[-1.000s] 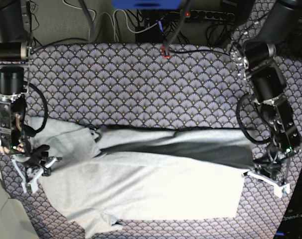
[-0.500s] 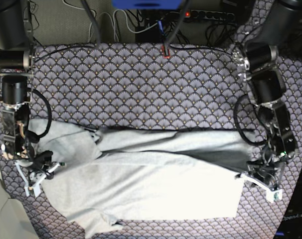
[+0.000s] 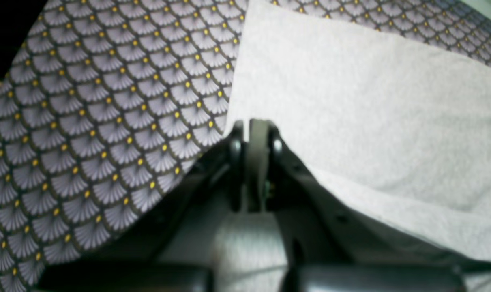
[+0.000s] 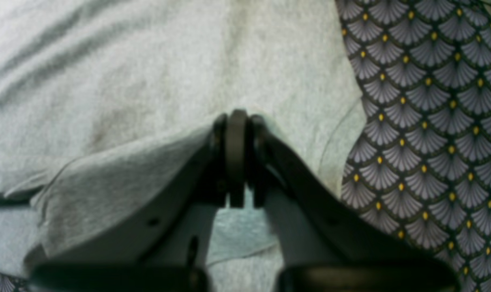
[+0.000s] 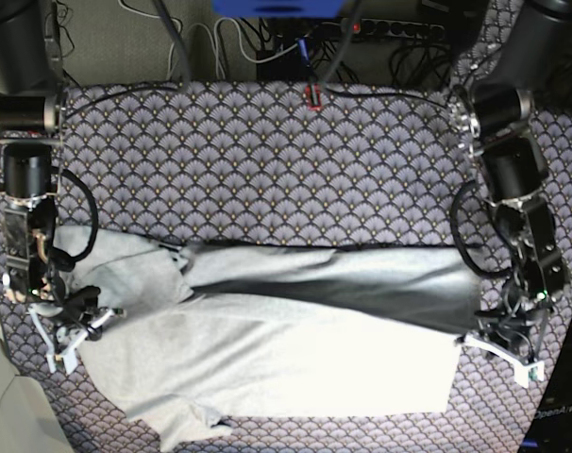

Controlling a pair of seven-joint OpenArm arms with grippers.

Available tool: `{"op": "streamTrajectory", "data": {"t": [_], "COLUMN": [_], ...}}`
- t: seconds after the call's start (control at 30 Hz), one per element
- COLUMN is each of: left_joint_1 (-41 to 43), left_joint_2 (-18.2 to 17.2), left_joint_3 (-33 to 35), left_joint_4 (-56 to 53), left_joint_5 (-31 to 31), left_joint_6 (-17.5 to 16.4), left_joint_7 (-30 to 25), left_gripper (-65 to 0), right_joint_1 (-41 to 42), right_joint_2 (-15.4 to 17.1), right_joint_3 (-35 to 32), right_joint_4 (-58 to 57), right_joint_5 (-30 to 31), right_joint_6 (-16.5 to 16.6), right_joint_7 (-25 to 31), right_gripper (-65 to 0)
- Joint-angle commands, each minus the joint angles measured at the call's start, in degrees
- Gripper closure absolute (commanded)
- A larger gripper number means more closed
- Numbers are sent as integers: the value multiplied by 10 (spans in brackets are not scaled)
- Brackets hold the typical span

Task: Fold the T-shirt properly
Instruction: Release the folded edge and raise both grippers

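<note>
My right fingers (image 5: 61,332): at the T-shirt's (image 5: 286,349) left end in the base view, pressed together on a fold of the grey cloth; my wrist view shows the fingers (image 4: 236,121) shut tight, with the fabric bunched against them.
T-shirt: spread lengthwise over the surface (image 5: 267,160), filling its lower half in the base view; light grey, with a darker shadowed band running along its upper edge from the middle toward the right.
Sleeve (image 5: 187,420): sticks out from the T-shirt's lower left corner, crumpled.
T-shirt's right edge: straight and nearly vertical, ending just beside my left fingers.
My left fingers (image 5: 505,351): partway up the T-shirt's right edge, pinching it; in my wrist view the fingers (image 3: 258,129) are closed on the cloth's edge, which rises from them and drapes away to the right.
Surface: covered in purple-grey fan-scale cloth with yellow dots, bare above the T-shirt and in narrow strips beyond both its ends.
</note>
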Motion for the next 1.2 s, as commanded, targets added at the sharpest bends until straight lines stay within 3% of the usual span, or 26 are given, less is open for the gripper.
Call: {"op": "streamTrajectory", "data": {"t": [0.0, 0.23, 0.37, 0.5, 0.77, 1.07, 1.17], "left_joint_1": [-24, -24, -21, -13, -2, 85, 117], "left_joint_2": [-5, -8, -9, -10, -10, -20, -25], "left_joint_3": [1, 1, 1, 1, -2, -2, -4], "left_joint_4": [10, 12, 15, 15, 16, 64, 84], "left_joint_5": [-5, -6, -6, -6, -6, -7, -23], "left_joint_6": [-2, -3, -3, -3, -6, -8, -8], "left_joint_7": [-15, -15, -15, -15, -14, -8, 25], "left_gripper": [-35, -340, -430, -433, -433, -433, -433], "right_joint_1": [20, 20, 19, 17, 14, -25, -68], "right_joint_2": [11, 11, 11, 12, 17, 49, 55], "right_joint_3": [3, 3, 3, 3, 4, 10, 66], "right_joint_4": [9, 9, 9, 9, 10, 14, 36], "right_joint_5": [3, 3, 3, 3, 4, 6, 7], "right_joint_6": [3, 3, 3, 3, 5, 5, 6], "right_joint_7": [13, 13, 12, 12, 13, 1, -14], "right_gripper": [0, 0, 0, -35, -299, -323, -323]}}
